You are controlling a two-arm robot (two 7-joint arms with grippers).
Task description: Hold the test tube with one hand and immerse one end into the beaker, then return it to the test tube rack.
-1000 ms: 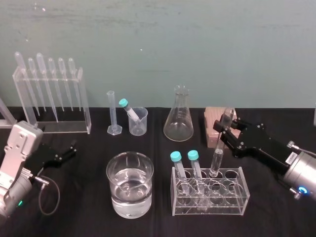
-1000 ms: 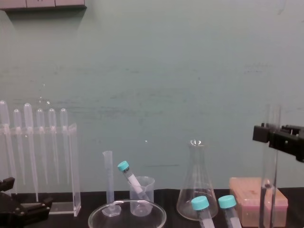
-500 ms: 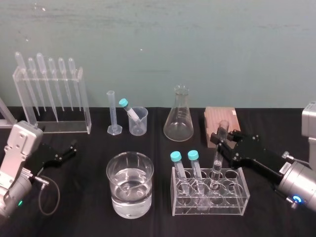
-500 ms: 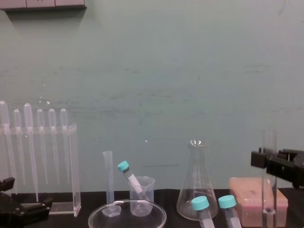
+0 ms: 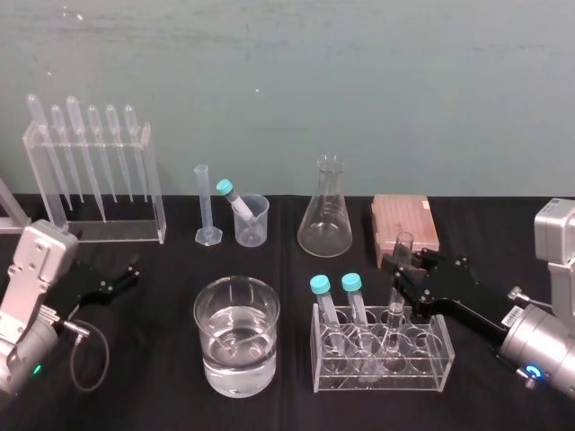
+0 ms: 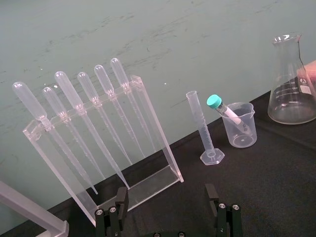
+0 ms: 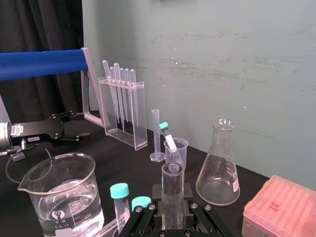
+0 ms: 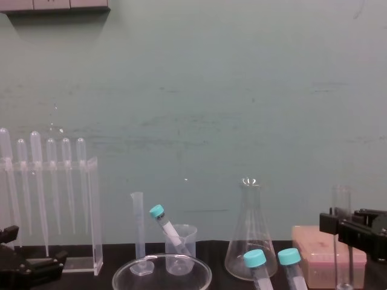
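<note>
Right end effector (image 5: pixel 402 269) was clamped on the test tube (image 7: pixel 172 187), partway into the rack (image 5: pixel 424 361) — let go tilted, it could've jammed or hit capped neighbours — left end effector (image 5: pixel 128 272) sat open, far left on the bench.

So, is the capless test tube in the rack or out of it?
In: the test tube stands upright, lower end inside the test tube rack, right gripper gripping it.
</note>
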